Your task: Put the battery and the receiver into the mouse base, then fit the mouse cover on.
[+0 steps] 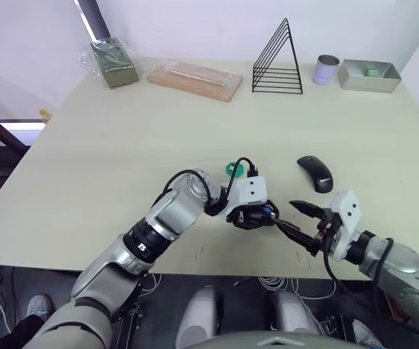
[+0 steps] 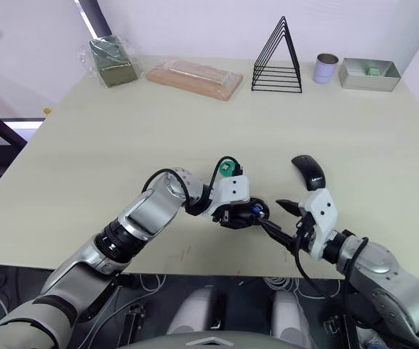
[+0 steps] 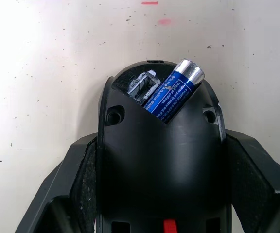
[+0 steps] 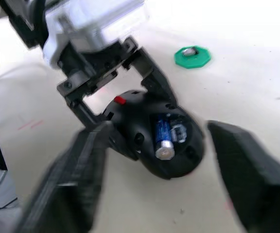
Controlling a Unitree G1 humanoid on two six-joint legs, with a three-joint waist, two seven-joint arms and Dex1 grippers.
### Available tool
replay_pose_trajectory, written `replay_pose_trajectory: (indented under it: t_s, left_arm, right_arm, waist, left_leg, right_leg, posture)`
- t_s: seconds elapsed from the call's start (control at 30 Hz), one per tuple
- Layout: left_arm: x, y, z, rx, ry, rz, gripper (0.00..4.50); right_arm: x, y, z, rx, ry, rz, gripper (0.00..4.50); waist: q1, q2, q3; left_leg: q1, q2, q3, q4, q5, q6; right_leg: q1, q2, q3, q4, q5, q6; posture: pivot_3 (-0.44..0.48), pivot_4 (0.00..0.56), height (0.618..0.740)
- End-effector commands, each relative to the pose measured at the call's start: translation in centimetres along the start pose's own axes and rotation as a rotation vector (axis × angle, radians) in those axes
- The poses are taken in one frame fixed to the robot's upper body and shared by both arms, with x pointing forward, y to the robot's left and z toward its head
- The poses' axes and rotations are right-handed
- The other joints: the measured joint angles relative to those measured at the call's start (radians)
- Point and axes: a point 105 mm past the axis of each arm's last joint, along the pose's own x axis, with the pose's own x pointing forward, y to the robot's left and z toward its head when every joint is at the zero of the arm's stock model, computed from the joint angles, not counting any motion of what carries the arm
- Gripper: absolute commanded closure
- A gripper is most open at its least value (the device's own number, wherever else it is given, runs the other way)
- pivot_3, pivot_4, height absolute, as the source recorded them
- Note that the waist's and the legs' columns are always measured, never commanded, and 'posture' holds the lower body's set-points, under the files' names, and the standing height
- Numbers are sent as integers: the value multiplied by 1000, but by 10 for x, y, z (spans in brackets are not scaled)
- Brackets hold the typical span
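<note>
Battery (image 3: 173,92) lies aslant in the mouse base (image 3: 162,160), which the left hand (image 1: 252,216) clamps steady on the counter (image 1: 122,145) while the right hand (image 1: 297,219) hovers spread beside it, mouse cover (image 1: 315,173) waiting to the far right.

Along the far edge of the beige table (image 1: 122,145): bagged olive block (image 1: 113,65), wrapped wooden board (image 1: 195,79), black wire rack (image 1: 278,62), grey cup (image 1: 326,70), metal tray (image 1: 369,75). Nearer the front edge, a green disc (image 4: 192,56).

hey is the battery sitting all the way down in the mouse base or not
Not fully. The battery lies tilted in the mouse base, its silver end raised above the rim, beside the receiver.
</note>
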Motion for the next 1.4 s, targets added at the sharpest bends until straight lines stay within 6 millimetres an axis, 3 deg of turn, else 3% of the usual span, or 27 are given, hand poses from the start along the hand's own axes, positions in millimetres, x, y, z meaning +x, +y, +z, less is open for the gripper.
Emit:
replay_pose_trajectory:
  t_s: [0.03, 0.13, 0.17, 0.67, 1.4]
  left_arm:
    - [9, -7, -13, -25, 52, -34, 1580]
    - [9, -7, -13, -26, 52, -34, 1580]
    - [10, -7, -13, -27, 52, -34, 1580]
    - [10, -7, -12, -31, 52, -30, 1580]
    - [11, -5, -13, -42, 53, -24, 1580]
  right_arm:
    - [10, 4, 5, -64, -105, 22, 2846]
    - [16, 0, 0, -73, -140, 5, 4342]
    - [17, 0, 0, -75, -146, 3, 4433]
    - [30, 1, -13, -45, -194, -5, 4433]
    - [48, -5, -74, 45, -82, -50, 4433]
  waist:
    - [0, -1, 0]
    - [0, 0, 0]
    - [0, 0, 0]
    - [0, 0, 0]
    - [-2, -1, -3]
  left_leg:
    - [0, 0, 0, 0, 0, 0]
    - [1, 0, 1, 0, 0, 0]
    - [2, 0, 1, 0, 0, 0]
    - [8, 0, 4, -1, 0, 0]
    - [14, 1, 5, -1, 0, 0]
  right_leg:
    - [0, 0, 0, 0, 0, 0]
    - [0, 1, 1, 1, 0, 0]
    - [0, 1, 2, 1, 0, 0]
    - [4, 1, 5, 2, 0, 0]
    - [7, 2, 7, 5, 0, -1]
  posture:
    - [0, 150, 740]
    - [0, 150, 740]
    - [0, 150, 740]
    - [0, 150, 740]
    - [0, 150, 740]
